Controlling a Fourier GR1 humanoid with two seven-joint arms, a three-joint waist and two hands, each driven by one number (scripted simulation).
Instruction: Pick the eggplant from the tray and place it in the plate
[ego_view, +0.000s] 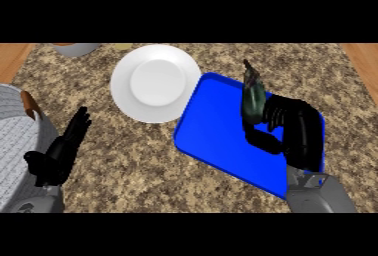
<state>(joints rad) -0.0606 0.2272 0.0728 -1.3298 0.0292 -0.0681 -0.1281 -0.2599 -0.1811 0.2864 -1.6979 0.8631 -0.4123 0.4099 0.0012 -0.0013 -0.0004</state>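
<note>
Head view shows the eggplant (254, 97) standing lengthwise over the blue tray (214, 130) at centre right, the right hand (291, 127) curled around it, the white plate (155, 82) just upper left, the left hand (63, 147) resting open.

bare counter (111, 165) left of tray (214, 135), plate (155, 82) unobstructed
</note>
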